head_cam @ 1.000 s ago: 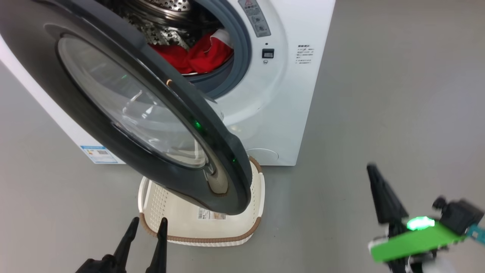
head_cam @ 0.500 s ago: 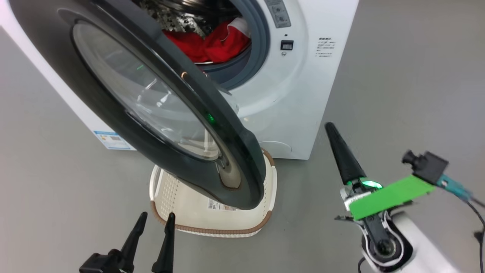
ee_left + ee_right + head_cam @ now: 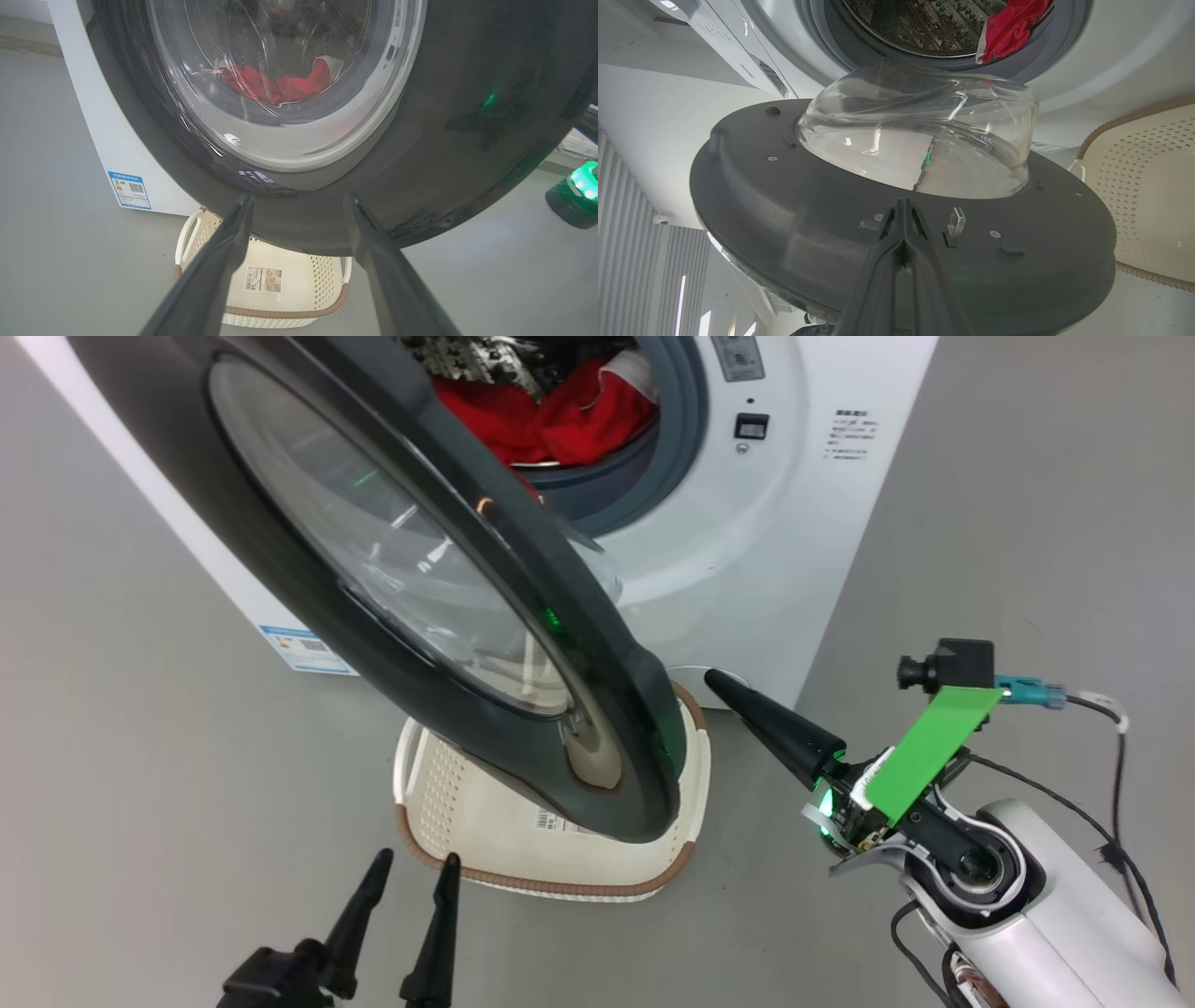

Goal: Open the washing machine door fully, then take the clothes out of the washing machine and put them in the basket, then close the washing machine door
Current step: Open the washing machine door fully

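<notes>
"Head view — where's the washing machine door (image 3: 392, 560)?"
"Partly open above the basket (image 3: 560, 887), clothes (image 3: 560, 425) inside the washing machine (image 3: 747, 532). Left gripper (image 3: 418, 857) gapes empty — right gripper (image 3: 714, 679) clenched beside the door's edge."

We find the head camera high, looking down on the washing machine door (image 3: 401, 579), with the basket (image 3: 569, 887) at its five o'clock. The left wrist camera sits close before the door's outer face, the right wrist camera close behind its inner face. All three views share both.
</notes>
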### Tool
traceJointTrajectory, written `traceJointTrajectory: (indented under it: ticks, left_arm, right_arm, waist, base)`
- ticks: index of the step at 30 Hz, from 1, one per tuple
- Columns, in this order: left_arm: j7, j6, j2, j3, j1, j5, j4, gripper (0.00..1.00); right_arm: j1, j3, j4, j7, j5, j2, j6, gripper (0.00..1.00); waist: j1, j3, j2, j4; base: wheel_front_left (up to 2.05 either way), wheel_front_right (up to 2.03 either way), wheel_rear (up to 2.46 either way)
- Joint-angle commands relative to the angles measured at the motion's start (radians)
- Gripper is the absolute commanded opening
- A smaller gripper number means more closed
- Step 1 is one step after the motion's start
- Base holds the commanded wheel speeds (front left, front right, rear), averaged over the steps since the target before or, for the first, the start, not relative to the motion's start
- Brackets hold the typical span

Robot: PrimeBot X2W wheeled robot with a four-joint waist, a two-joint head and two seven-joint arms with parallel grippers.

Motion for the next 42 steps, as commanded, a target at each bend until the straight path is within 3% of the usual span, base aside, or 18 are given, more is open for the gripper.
traceJointTrajectory:
  ticks: [1, 6, 16, 28, 42]
  left_arm:
    - [-0.012, 0.003, 0.010, 0.023, -0.031, -0.010, -0.018, 1.00]
    - [-0.012, 0.002, 0.010, -0.002, -0.026, -0.019, -0.012, 1.00]
    - [-0.012, 0.015, 0.010, -0.020, -0.008, -0.033, -0.014, 1.00]
    - [-0.012, 0.037, 0.010, -0.025, 0.018, -0.030, -0.006, 1.00]
    - [-0.012, 0.069, 0.010, 0.004, 0.033, 0.002, -0.015, 1.00]
  right_arm:
    - [-0.023, -0.003, -0.013, 0.029, 0.017, 0.018, 0.001, 0.00]
    - [-0.030, -0.042, 0.028, 0.157, 0.022, 0.046, 0.001, 0.00]
    - [0.019, -0.083, 0.047, 0.268, -0.033, 0.106, 0.001, 0.00]
    - [0.082, -0.068, 0.033, 0.307, -0.069, 0.146, 0.001, 0.00]
    - [0.102, 0.024, 0.012, 0.279, -0.022, 0.154, 0.001, 0.00]
  waist:
    - [0.0000, -0.002, 0.0000, 0.009]
    - [0.0000, -0.010, 0.0000, 0.038]
    - [0.0000, -0.044, 0.0000, 0.108]
    - [0.0000, -0.089, 0.0000, 0.177]
    - [0.0000, -0.127, 0.0000, 0.262]
  base:
    - [0.00, 0.00, 0.00]
    - [0.00, 0.00, 0.00]
    - [0.00, 0.00, 0.00]
    - [0.00, 0.00, 0.00]
    - [0.00, 0.00, 0.00]
